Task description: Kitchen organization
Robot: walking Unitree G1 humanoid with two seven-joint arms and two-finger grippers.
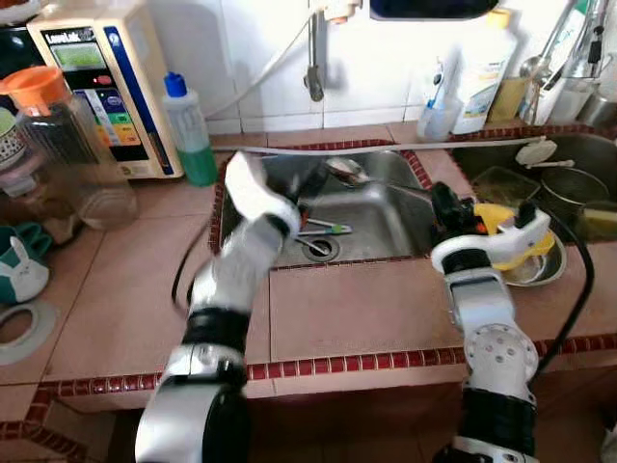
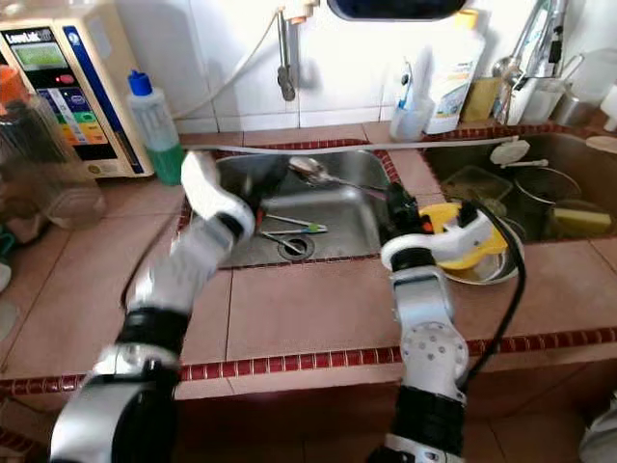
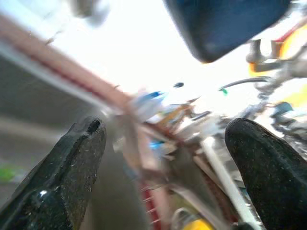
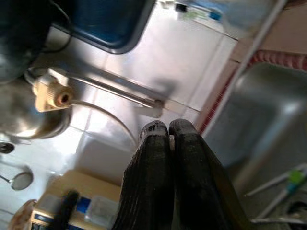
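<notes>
Two silver robot arms reach forward from the bottom of the head views over a tiled kitchen counter (image 1: 357,309) edged in red trim. Set into that counter is a steel sink (image 1: 381,217). Over the sink's back left part hangs the left gripper (image 3: 165,143), blurred in the head views; the left wrist view shows its two black fingers (image 3: 72,163) spread wide apart with nothing between them. At the sink's right rim is the right gripper (image 4: 168,132), its fingers pressed together and holding a metal ladle by its handle, pointing toward the white tiled wall. Inside the sink, next to the drain (image 1: 321,247), lies a green-tipped utensil (image 1: 328,228), and the metal ladle (image 1: 347,172) is held over the sink. Just right of the sink, a yellow bowl (image 1: 511,236) sits in a metal bowl on the counter in front of a second basin. Left of the sink stand a green soap bottle (image 1: 190,130), a water purifier (image 1: 101,82) and an orange-lidded clear jar (image 1: 63,145). Behind the sink, against the wall, stands a white bottle (image 1: 485,72).
</notes>
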